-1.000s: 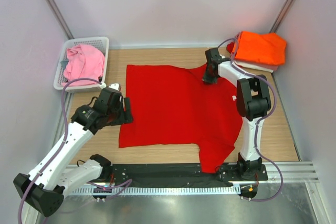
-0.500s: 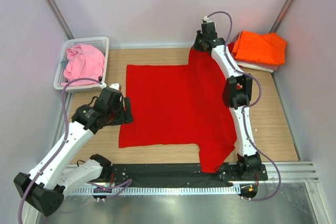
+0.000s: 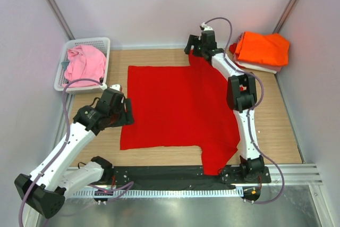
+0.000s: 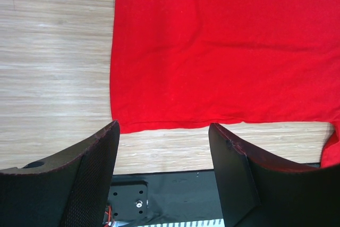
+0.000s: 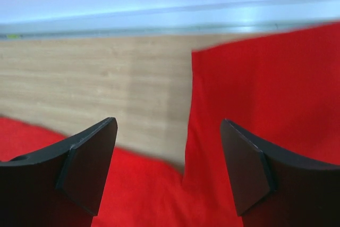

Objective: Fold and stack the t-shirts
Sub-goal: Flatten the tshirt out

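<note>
The left hand [image 4: 163, 131] stands wide with nothing in it, at the left edge of the red t-shirt [image 3: 170, 104]. The shirt lies spread flat on the table [image 3: 289, 131], its near corner just ahead of the fingers. The right hand [image 5: 167, 123] — also wide, empty — hangs over the shirt's far sleeve. Right of that hand a folded orange t-shirt [image 3: 264, 48] rests on a white one [image 3: 261, 68] — well to its left, a pink t-shirt [image 3: 85, 61] fills a basket [image 3: 104, 42].

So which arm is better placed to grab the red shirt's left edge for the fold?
Left. The left gripper, open, hangs right at that edge of the red t-shirt; the right gripper, also open, is at the far sleeve, across the whole shirt.
</note>
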`<state>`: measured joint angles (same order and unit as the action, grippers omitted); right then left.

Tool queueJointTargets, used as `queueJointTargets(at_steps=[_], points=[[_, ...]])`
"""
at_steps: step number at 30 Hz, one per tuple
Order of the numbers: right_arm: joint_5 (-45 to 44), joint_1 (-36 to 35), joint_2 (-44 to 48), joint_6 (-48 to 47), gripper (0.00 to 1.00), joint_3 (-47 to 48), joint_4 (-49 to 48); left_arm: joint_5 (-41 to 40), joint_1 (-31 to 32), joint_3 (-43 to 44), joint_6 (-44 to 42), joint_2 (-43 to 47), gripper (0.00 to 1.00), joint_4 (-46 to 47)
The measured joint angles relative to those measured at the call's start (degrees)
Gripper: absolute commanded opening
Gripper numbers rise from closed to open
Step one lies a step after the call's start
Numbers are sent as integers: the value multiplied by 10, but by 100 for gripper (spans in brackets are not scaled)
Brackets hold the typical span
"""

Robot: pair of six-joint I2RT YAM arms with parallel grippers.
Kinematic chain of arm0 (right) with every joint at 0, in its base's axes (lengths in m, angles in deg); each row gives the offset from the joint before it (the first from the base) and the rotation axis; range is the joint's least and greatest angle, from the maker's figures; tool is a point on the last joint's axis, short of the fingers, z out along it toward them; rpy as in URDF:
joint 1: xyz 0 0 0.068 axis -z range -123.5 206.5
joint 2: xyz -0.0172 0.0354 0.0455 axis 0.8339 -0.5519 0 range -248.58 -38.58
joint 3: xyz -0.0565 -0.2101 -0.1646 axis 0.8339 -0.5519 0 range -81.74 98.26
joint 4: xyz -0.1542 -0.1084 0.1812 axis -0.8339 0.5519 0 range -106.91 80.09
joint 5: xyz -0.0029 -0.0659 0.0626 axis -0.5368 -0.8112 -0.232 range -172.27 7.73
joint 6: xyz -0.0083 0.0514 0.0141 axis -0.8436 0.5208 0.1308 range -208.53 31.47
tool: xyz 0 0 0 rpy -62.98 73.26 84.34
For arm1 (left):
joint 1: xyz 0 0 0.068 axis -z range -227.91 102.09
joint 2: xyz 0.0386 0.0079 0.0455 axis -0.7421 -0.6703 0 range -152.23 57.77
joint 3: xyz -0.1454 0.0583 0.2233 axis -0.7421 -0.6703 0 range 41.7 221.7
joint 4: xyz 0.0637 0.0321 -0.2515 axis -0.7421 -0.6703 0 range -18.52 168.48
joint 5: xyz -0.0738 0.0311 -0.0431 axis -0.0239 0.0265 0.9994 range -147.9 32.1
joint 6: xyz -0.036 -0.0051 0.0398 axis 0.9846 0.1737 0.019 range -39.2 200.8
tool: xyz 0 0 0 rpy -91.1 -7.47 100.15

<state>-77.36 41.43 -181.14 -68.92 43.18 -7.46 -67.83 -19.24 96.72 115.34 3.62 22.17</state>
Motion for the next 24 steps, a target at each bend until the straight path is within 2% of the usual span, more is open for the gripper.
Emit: queueJointTargets(at_steps=[4, 8, 11, 14, 18, 24], points=[[-40, -7, 149, -11, 86, -167, -3, -2, 0, 0, 2, -2, 68, 0], [-124, -26, 386, -11, 85, -358, 21, -1, 0, -1, 11, -9, 70, -2], [-221, -64, 576, 12, 83, -467, 56, 15, 0, -4, 31, -20, 68, -5], [-264, -122, 718, 77, 80, -539, 130, 54, 4, -45, 70, -12, 67, 17], [-300, -228, 826, 213, 79, -642, 269, 80, 23, -122, 126, 22, 65, 17], [-309, -473, 839, 442, 79, -761, 494, 72, 44, -158, 205, 68, 63, 15]])
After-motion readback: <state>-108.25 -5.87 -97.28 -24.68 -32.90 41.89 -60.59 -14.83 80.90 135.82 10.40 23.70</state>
